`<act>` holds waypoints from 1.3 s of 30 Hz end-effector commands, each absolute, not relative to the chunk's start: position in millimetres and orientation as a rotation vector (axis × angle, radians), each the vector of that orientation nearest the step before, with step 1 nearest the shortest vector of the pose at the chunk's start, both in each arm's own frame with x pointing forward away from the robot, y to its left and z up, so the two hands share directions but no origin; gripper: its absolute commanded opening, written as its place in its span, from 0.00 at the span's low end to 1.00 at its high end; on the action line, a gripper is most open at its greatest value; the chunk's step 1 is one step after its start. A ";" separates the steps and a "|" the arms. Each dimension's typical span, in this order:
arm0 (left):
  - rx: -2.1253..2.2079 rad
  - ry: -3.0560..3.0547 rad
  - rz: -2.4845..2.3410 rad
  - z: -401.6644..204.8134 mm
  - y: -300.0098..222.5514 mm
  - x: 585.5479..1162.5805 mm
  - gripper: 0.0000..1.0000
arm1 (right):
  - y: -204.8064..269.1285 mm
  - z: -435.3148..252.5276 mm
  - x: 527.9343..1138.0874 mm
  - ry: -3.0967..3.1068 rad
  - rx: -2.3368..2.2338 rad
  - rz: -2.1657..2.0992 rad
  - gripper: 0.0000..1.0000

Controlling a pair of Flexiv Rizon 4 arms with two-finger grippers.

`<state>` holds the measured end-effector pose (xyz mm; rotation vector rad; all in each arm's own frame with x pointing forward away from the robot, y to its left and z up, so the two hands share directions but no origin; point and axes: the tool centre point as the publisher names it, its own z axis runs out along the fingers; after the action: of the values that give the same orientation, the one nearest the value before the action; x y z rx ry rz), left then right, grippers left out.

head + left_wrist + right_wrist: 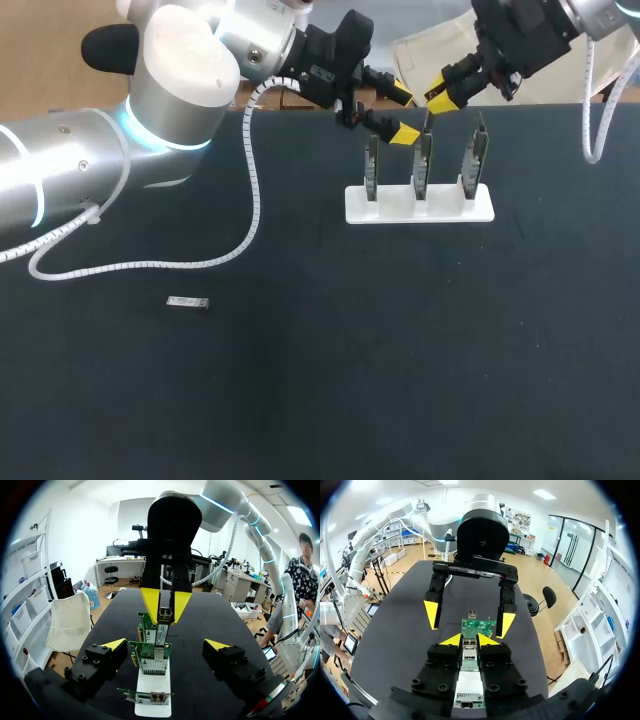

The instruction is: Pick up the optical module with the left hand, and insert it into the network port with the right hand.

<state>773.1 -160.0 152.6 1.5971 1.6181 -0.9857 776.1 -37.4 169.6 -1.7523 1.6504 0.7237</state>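
My right gripper (469,640) is shut on a small silver optical module (469,652), which is held upright between its yellow tips. In the head view this gripper (441,95) hangs just above the middle one of three green network cards (423,160) standing in a white stand (420,205). My left gripper (403,114) is open and empty. It faces the right gripper from the other side of the cards, fingers spread wide (114,644). The left wrist view shows the module (164,614) pointing down at the cards (152,655). A second module (187,303) lies flat on the table at the left.
The black table (400,360) carries only the white stand near its far edge and the loose module. My left arm's white coiled cable (250,190) drapes over the table's left part.
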 end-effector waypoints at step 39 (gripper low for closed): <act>1.603 1.622 -0.987 153.2 -160.4 774.8 1.00 | -40.1 164.3 778.4 1.702 -1.682 0.776 1.00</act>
<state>773.1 -160.0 152.6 1.5971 1.6181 -0.9857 778.1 -35.7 164.2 -1.6989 1.7064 0.7624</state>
